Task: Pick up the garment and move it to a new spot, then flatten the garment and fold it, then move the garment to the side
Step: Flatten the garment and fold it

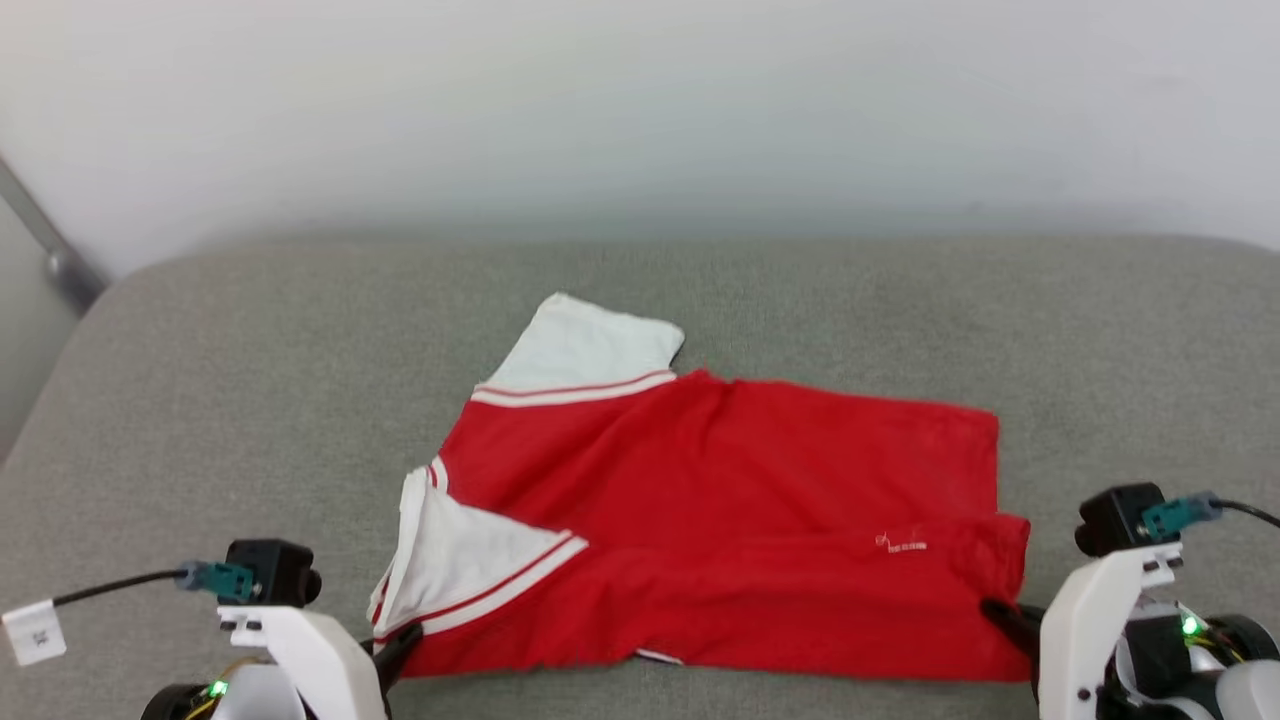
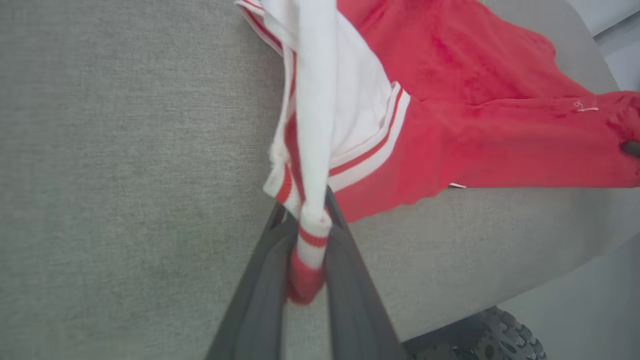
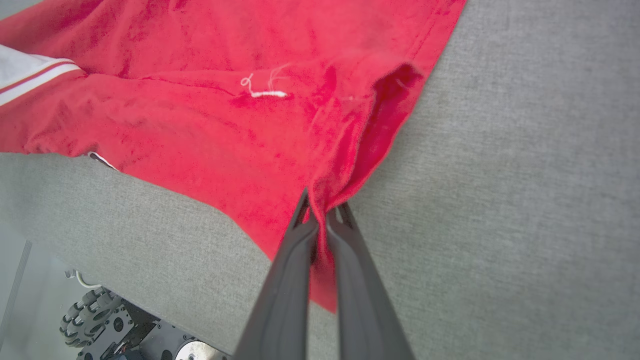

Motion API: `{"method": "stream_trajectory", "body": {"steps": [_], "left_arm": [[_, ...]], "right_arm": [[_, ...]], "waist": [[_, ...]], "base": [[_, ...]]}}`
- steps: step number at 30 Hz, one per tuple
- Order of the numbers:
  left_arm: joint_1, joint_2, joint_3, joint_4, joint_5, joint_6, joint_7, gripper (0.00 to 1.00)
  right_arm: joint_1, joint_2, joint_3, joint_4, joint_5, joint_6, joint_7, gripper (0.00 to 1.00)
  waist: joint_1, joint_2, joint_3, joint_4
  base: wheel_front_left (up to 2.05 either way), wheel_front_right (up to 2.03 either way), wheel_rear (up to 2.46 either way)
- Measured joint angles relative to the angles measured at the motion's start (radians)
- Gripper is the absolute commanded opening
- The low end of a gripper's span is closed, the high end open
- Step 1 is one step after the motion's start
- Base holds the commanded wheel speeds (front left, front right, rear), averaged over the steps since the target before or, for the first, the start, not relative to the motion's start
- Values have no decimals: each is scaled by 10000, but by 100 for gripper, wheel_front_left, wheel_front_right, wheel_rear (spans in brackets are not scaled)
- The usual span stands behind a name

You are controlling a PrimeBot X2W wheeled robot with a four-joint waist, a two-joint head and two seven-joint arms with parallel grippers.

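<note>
The left claw (image 2: 306,205) was closed almost fully on a bunched strip of white sleeve and red-striped trim, the cloth running down between its fingers. The right claw (image 3: 322,202) was pinched just as tight on a red hem corner of the garment (image 1: 720,480). The garment lay stretched between the two claws and spread away from them over the grey cushion (image 1: 250,400).

Both grips looked thin. The left claw had only a narrow twist of cuff, so a lift or a sharp pull could have let it slide out. The right claw may have caught just one layer of the folded corner, in which case the layers would have separated. The near hem sat well back from the cushion's front edge, with the robot's wheeled base (image 3: 90,320) below it. Pulling unevenly with the two claws would have twisted the fold that ran across the red body.

As for writing, a small white stitched mark (image 3: 262,92) lay just beyond the right claw, too fine to read. A sliver of a label (image 3: 102,159) peeked out from under the near hem. Beside the left claw, a white tag (image 1: 35,632) hung on its cable, and its dark print was illegible. Beyond that, the upturned red side and the far white sleeve (image 1: 590,345) were plain.
</note>
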Motion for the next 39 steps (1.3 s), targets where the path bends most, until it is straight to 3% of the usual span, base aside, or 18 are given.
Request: {"method": "stream_trajectory", "body": {"steps": [11,12,13,14,15,21,29,33,39], "left_arm": [[1337,257,109,-468,-318,556,213,0],[1390,219,69,-389,-328,568,224,0],[1417,144,63,-299,-360,570,192,27],[1417,59,40,-215,-431,560,192,81],[1413,-12,-2,-102,-462,504,188,100],[919,-280,184,556,-151,420,-700,100],[-139,-585,840,1072,761,976,-2594,100],[-1336,-663,1005,1076,1392,1104,-3503,100],[-3669,-589,1066,1312,1902,913,-3781,100]], "right_arm": [[1367,127,-665,-385,-21,0,339,0],[1437,163,-665,-297,-90,0,326,33],[1476,232,-688,-207,-84,0,276,72],[1501,320,-719,-138,-71,0,194,100],[1513,368,-696,-73,-77,0,100,100],[1485,499,-550,-205,-681,0,-1620,100],[1194,1034,-1070,-817,-2184,0,-4458,100],[746,1243,-1183,-1296,-2635,2,-5336,100],[-310,1557,-1294,-1971,-3106,2,-6368,100]], "waist": [[-2,0,-795,82],[-2,0,-786,70],[-2,0,-766,62],[-2,0,-735,50],[-2,0,-703,41],[-1,0,-543,-115],[-1,0,-431,-609],[-1,0,-17,-818],[1,0,1304,-1079]], "base": [[0,0,0],[0,0,0],[0,0,0],[0,0,0],[0,0,0],[0,0,0],[0,0,0],[0,0,0],[0,0,0]]}}
